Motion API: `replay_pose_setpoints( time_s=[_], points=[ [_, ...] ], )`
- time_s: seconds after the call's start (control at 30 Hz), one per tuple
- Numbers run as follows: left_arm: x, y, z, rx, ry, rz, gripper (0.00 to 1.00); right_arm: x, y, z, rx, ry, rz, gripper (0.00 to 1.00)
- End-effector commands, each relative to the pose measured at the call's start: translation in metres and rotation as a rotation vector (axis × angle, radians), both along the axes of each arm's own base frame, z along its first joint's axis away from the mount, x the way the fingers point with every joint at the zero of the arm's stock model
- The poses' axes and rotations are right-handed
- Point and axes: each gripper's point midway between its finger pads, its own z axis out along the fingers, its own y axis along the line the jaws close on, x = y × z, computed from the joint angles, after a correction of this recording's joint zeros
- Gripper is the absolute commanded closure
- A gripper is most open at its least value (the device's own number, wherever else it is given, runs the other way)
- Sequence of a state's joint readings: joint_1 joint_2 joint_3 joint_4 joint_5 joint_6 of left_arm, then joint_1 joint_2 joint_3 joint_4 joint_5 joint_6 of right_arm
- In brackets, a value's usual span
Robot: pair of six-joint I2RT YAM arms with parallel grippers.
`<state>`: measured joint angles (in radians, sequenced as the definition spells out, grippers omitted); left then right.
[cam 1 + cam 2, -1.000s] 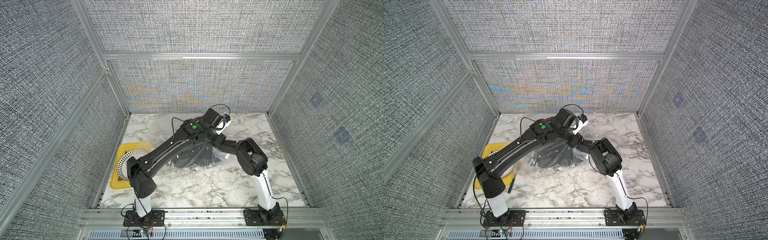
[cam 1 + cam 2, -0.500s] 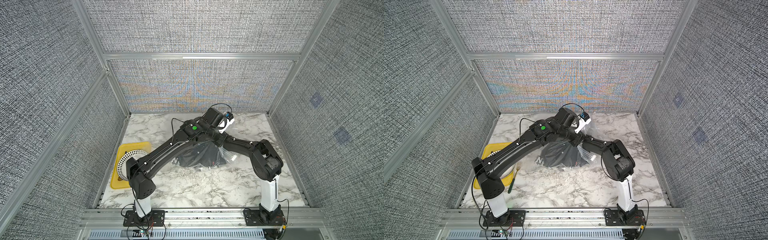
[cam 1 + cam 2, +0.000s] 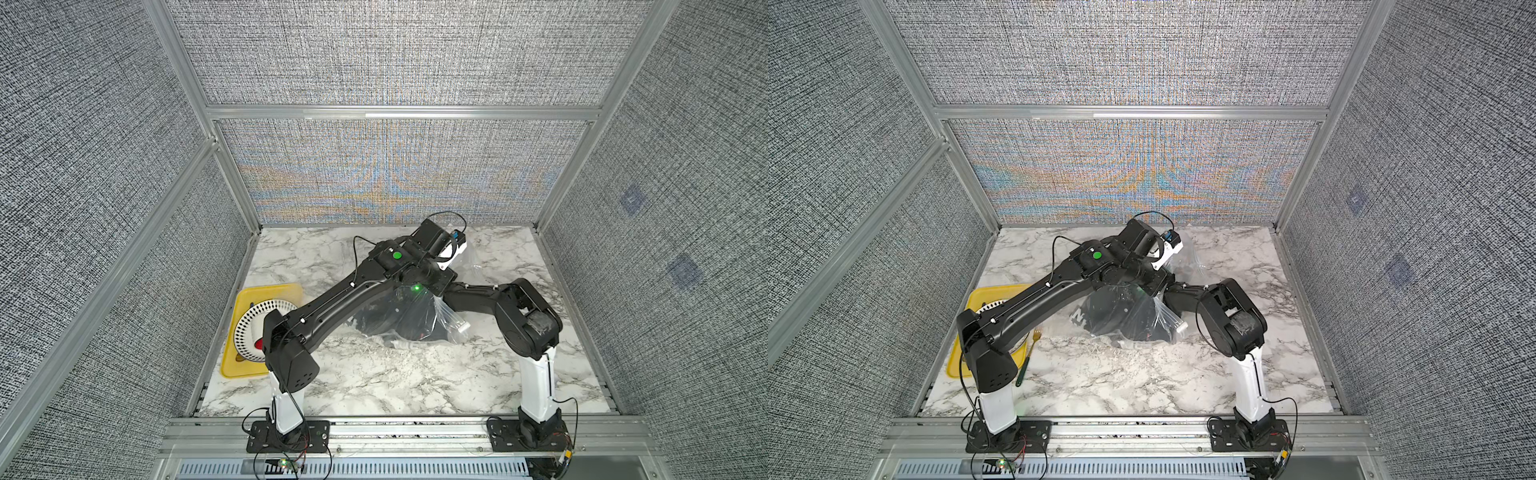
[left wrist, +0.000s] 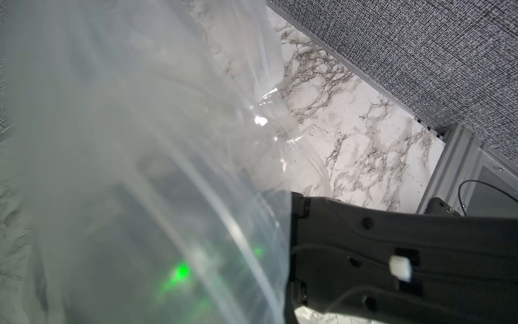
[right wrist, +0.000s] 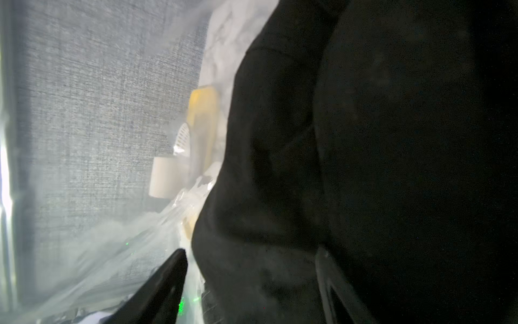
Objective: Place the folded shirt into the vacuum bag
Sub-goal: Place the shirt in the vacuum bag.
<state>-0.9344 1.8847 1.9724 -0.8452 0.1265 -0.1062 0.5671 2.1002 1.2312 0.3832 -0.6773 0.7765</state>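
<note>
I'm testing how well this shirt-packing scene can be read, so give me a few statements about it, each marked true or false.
1. The black shirt is inside the clear bag. True.
2. The plate sits on a red tray. False: the tray is yellow.
3. A fork lies by the tray's edge. True.
4. The right gripper hangs over the plate. False: it is in the bag, beside the shirt.

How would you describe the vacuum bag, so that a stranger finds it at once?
Start at the marble table, then look to its middle, under the crossing black arms. There lies the vacuum bag, with a dark shirt showing through it. It alone is clear, crinkly plastic; the yellow tray at the table's side is opaque.
</note>
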Motion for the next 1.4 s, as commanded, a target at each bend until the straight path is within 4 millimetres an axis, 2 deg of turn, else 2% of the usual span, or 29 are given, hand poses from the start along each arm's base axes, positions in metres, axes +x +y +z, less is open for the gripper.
replay_pose_setpoints(
  time_s=[0.0, 0.1, 0.17, 0.27, 0.37, 0.5, 0.6, 0.67, 0.8, 0.87, 0.93, 1.03, 1.2, 1.27, 1.37],
  points=[
    [0.012, -0.005, 0.001, -0.011, -0.034, 0.035, 1.00, 0.017, -0.008, -0.026, -0.089, -0.002, -0.038, 0.25],
    [0.021, 0.001, -0.004, 0.020, -0.057, 0.086, 1.00, 0.034, -0.007, -0.021, -0.085, -0.026, -0.041, 0.25],
    [0.032, 0.008, -0.006, 0.046, -0.095, 0.148, 1.00, 0.040, -0.004, -0.007, -0.048, -0.056, -0.017, 0.26],
    [0.049, 0.019, -0.006, 0.084, -0.151, 0.216, 1.00, 0.029, -0.003, 0.031, 0.030, -0.134, 0.029, 0.26],
    [0.058, 0.026, -0.004, 0.085, -0.159, 0.247, 1.00, 0.013, -0.012, 0.052, 0.036, -0.183, 0.046, 0.25],
    [0.066, 0.032, 0.002, 0.066, -0.163, 0.279, 1.00, 0.003, -0.033, 0.041, -0.037, -0.177, 0.019, 0.25],
    [0.068, 0.033, 0.001, 0.062, -0.152, 0.283, 1.00, 0.004, -0.050, 0.026, -0.106, -0.167, -0.029, 0.24],
    [0.067, 0.033, 0.001, 0.061, -0.147, 0.284, 1.00, 0.010, -0.057, 0.010, -0.149, -0.134, -0.057, 0.23],
    [0.065, 0.032, 0.001, 0.049, -0.132, 0.279, 1.00, 0.023, -0.066, -0.036, -0.229, -0.047, -0.098, 0.24],
    [0.065, 0.030, -0.003, 0.052, -0.125, 0.273, 1.00, 0.028, -0.070, -0.048, -0.245, -0.018, -0.110, 0.24],
    [0.066, 0.029, -0.010, 0.067, -0.119, 0.272, 1.00, 0.029, -0.072, -0.037, -0.225, -0.034, -0.116, 0.24],
    [0.068, 0.029, -0.015, 0.082, -0.115, 0.279, 1.00, 0.024, -0.078, -0.006, -0.188, -0.087, -0.123, 0.23],
    [0.069, 0.027, -0.012, 0.066, -0.114, 0.274, 1.00, 0.006, -0.086, 0.033, -0.043, -0.147, -0.140, 0.21],
    [0.069, 0.026, -0.010, 0.062, -0.114, 0.273, 1.00, 0.002, -0.087, 0.034, -0.023, -0.152, -0.145, 0.19],
    [0.070, 0.027, -0.010, 0.065, -0.113, 0.272, 1.00, -0.004, -0.104, 0.016, -0.080, -0.121, -0.207, 0.17]
  ],
)
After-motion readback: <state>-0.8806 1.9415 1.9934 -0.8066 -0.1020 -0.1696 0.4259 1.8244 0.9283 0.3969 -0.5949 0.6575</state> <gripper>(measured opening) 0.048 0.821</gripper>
